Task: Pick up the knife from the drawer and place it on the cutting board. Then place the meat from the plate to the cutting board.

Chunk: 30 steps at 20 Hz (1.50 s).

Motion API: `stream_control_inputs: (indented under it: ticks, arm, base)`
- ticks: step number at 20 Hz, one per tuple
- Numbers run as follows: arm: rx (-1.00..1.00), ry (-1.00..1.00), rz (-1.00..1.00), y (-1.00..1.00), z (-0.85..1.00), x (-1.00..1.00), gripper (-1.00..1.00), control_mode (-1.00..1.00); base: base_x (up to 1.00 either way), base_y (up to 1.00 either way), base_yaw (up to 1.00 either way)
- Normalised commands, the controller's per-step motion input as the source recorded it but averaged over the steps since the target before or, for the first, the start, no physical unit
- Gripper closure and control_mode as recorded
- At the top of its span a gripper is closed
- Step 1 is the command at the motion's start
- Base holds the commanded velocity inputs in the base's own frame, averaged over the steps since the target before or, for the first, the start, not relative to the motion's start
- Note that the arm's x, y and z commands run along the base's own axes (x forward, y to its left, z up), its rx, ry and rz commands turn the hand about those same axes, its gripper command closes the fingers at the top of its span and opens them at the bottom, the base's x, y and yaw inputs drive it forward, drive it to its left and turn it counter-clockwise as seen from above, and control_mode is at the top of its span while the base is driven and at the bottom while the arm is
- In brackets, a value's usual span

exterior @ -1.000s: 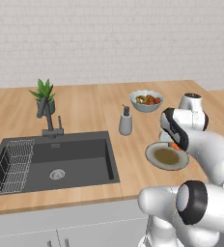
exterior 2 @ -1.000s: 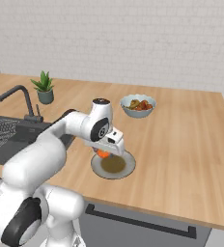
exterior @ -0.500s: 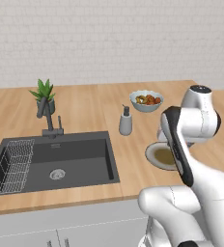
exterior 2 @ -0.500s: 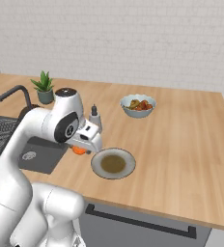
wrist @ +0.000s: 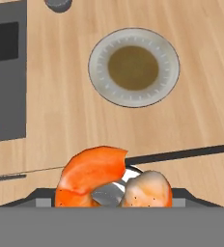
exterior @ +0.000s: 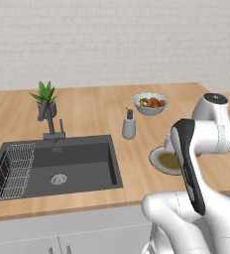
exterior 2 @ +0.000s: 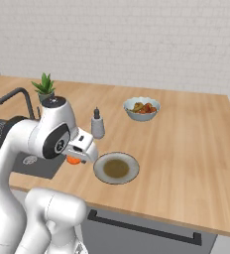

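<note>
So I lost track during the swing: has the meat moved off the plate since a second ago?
Yes. The gripper has carried the meat back off the plate, toward the robot's base.

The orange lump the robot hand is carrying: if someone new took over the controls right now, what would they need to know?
Gripper: shut on the meat, held above the counter edge on the robot's side of the plate.
Plate: now bare of meat, a brownish centre showing, on the wooden counter in front of the soap dispenser and the fruit bowl.
Done: meat lifted off the plate.
Left: carry it to the cutting board and set it down there. The board, knife and drawer are not visible from here, so I cannot confirm whether the knife step is done; check it.
</note>
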Motion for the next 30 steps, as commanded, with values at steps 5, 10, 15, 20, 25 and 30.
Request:
stream_control_inputs:
  ticks: [5, 10, 15, 20, 25, 30]
  arm:
    - [0.00, 0.00, 0.00, 0.00, 0.00, 0.00, 1.00, -1.00]
    - [0.00, 0.00, 0.00, 0.00, 0.00, -0.01, 1.00, 1.00]
    - [0.00, 0.00, 0.00, 0.00, 0.00, 0.00, 1.00, 1.00]
    - [0.00, 0.00, 0.00, 0.00, 0.00, 0.00, 1.00, 1.00]
    - [0.00, 0.00, 0.00, 0.00, 0.00, 0.00, 1.00, 1.00]
    - [0.00, 0.00, 0.00, 0.00, 0.00, 0.00, 1.00, 1.00]
  base:
    - [0.00, 0.00, 0.00]
    - [-0.16, 0.03, 0.00]
    - [-0.95, 0.45, 0.02]
    - [-0.96, 0.67, 0.21]
    - [-0.37, 1.00, 0.59]
    - [0.00, 0.97, 0.72]
